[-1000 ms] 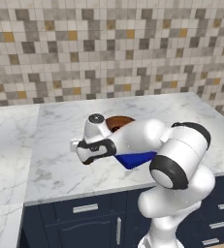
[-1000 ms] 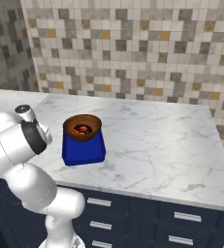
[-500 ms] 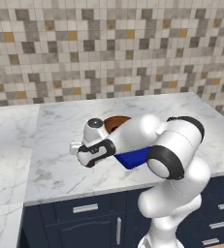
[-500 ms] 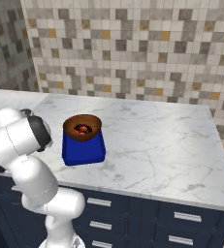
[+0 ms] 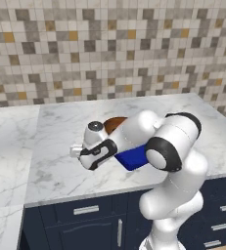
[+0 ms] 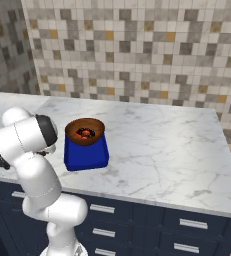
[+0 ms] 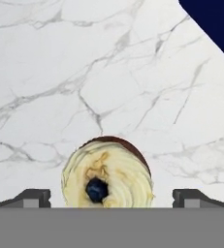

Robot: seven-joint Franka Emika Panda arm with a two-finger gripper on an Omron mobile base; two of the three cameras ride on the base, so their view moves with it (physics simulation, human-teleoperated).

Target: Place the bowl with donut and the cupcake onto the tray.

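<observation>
gripper (image 7: 111, 196) jaws are spread wide with the cupcake (image 7: 107, 175) sitting between them on the marble counter (image 7: 84, 72). bowl with donut (image 6: 85, 131) sits on the blue tray (image 6: 86, 154).

bowl with donut (image 6: 85, 132) on tray (image 6: 86, 154) | cupcake (image 7: 106, 177) on counter (image 6: 157, 145), between end effector (image 7: 111, 197) fingertips

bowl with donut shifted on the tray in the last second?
No. In the right base view the bowl with donut sits on the same far end of the blue tray.
</observation>
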